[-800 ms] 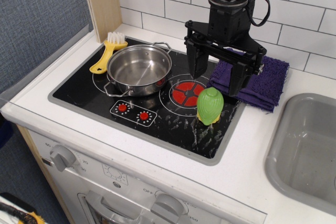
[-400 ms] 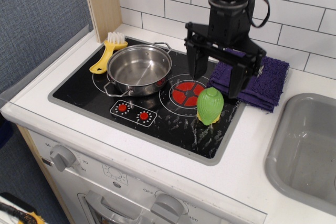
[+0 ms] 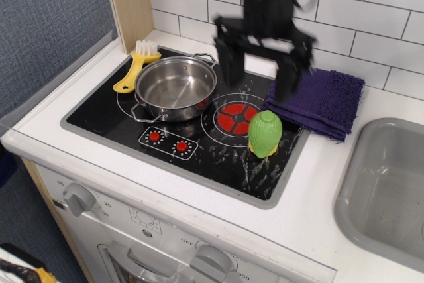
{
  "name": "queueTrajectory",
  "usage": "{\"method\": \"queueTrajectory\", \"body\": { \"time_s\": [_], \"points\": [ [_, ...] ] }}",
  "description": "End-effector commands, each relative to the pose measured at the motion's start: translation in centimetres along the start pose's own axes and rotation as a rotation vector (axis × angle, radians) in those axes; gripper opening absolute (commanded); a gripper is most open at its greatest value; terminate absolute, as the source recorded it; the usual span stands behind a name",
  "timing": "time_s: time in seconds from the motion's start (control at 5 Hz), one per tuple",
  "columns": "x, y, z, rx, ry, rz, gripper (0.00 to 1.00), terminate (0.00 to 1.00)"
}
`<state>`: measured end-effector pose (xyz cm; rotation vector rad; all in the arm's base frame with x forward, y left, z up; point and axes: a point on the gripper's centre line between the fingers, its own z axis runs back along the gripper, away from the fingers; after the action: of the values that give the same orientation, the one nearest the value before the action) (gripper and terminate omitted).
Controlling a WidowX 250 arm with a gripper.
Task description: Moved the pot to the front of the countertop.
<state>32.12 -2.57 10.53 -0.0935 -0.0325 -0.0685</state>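
Right now the pot [image 3: 175,88] sits on the back-left ring of the hob [image 3: 192,134], well short of the countertop [image 3: 99,170] front. The claw [image 3: 259,74] hangs wide open and empty above the hob; best to straddle the rim squarely before closing.

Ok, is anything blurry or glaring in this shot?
In the observation.image view, the gripper is smeared by motion blur; the pot, green lemon-shaped toy and purple towel are sharp. The black hob shows streaky glare.
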Motion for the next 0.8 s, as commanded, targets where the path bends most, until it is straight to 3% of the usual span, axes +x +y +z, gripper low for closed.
{"method": "queueTrajectory", "body": {
  "time_s": [0.0,0.4,0.6],
  "points": [
    [2.2,5.6,0.6,0.009,-0.066,0.164,1.0,0.0],
    [3.2,5.9,-5.0,0.124,-0.028,0.193,1.0,0.0],
    [3.2,6.8,-6.5,0.212,0.003,0.211,1.0,0.0]
  ]
}}
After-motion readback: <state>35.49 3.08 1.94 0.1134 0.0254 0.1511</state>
